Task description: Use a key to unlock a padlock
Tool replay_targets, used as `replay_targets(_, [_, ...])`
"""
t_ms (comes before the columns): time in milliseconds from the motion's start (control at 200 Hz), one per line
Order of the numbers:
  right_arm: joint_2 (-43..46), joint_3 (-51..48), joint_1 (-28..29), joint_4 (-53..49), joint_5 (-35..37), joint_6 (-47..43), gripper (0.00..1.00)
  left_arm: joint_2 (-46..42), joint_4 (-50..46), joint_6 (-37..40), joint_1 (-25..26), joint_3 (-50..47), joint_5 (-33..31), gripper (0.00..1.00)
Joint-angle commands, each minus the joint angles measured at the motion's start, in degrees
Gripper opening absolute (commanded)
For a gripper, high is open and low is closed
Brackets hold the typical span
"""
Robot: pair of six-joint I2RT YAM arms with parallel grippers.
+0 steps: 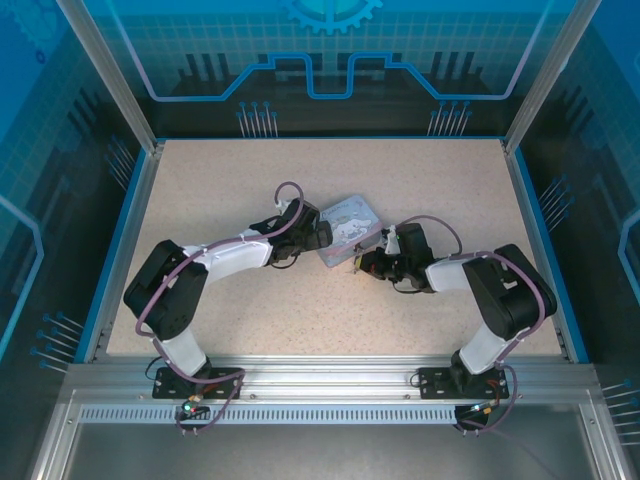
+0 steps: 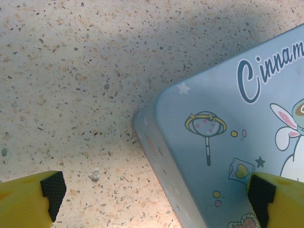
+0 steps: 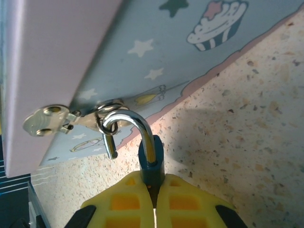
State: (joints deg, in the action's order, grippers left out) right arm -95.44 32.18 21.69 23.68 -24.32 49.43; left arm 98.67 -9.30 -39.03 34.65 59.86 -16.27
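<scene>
Right wrist view: the right gripper (image 3: pixel 153 192), its yellow fingers clenched, grips the small dark-blue padlock (image 3: pixel 151 164) by the body, just below the edge of a pale blue-grey rectangular tin box (image 3: pixel 142 57) printed with stars and a cupcake. The padlock's thin silver shackle (image 3: pixel 137 126) looks sprung: its short leg hangs free beside the body, not seated in it, while the curve is hooked through the ring of the box's brass-coloured hasp (image 3: pixel 47 121). By that showing the unlocking appears done, or all but done; what seems left is to swing the shackle out of the ring. The keyway end of the lock is hidden between the fingers, so whether a key sits there cannot be told.

On the left wrist camera, the left gripper (image 2: pixel 156 190) stands released, its black pads (image 2: pixel 53 187) spread wide to either side of a box corner, gripping nothing, above the speckled beige tabletop (image 2: pixel 71 71).

From the top camera, the box (image 1: pixel 350 222) lies mid-table between the two arms.

Counted: one padlock, one shackle, one hasp, one box, two grippers.
</scene>
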Motion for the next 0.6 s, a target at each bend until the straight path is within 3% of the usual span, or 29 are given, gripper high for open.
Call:
replay_targets(0, [-1.23,-0.54,-0.86,3.99,-1.10,3.30,0.04,2.87,-4.24,-0.17,0.38,-1.84,-0.68,0.99])
replay_targets(595, [-3.30,-1.92,-0.90,10.50,1.55,11.81,0.00,3.68,-3.28,-1.40,0.67,-2.55,0.09,0.99])
